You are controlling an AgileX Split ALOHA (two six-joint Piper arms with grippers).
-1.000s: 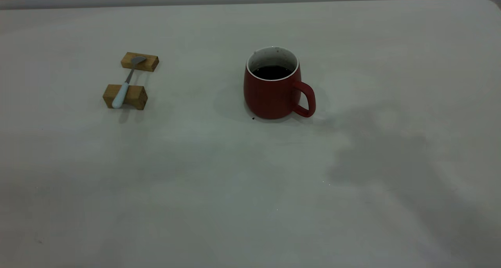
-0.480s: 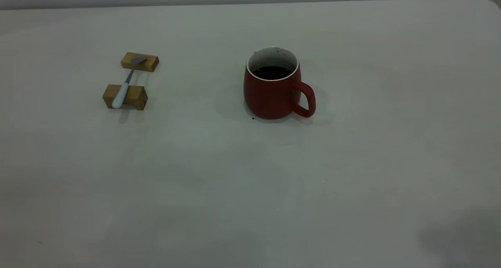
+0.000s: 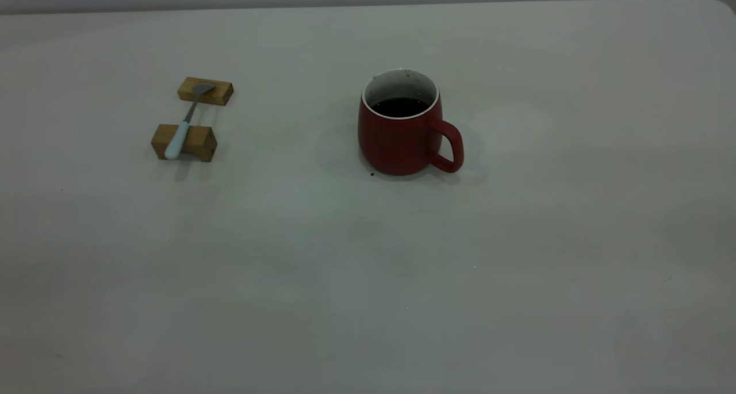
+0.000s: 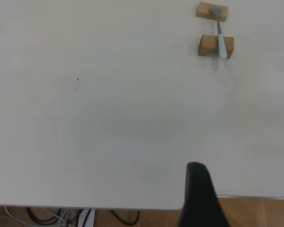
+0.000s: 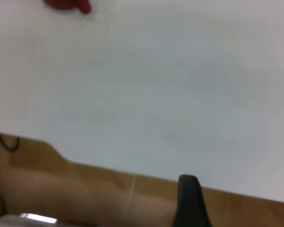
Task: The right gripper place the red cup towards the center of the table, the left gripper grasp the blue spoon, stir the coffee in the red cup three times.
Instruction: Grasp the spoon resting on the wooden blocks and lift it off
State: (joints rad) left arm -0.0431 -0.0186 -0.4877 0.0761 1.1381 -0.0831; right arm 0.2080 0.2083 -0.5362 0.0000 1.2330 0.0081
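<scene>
The red cup (image 3: 402, 135) stands upright near the middle of the table (image 3: 368, 279), its handle to the right and dark coffee (image 3: 401, 107) inside. The blue spoon (image 3: 183, 126) lies at the left across two tan wooden blocks, bowl on the far block (image 3: 215, 92) and handle on the near one (image 3: 198, 144). Neither arm appears in the exterior view. In the left wrist view a black part of the left gripper (image 4: 199, 189) hangs over the table's edge, far from the spoon (image 4: 220, 38). The right gripper (image 5: 189, 201) is beyond the table's edge, far from the cup (image 5: 66, 4).
A tiny dark speck (image 3: 372, 174) lies just left of the cup's base. Below the table's edge the wrist views show wooden floor (image 5: 61, 189) and some cables (image 4: 61, 215). The table's rounded corner (image 3: 721, 6) is at the far right.
A large shadow on the right side of the table has slid off toward the near right and is gone. Cup, spoon and blocks have not moved.
</scene>
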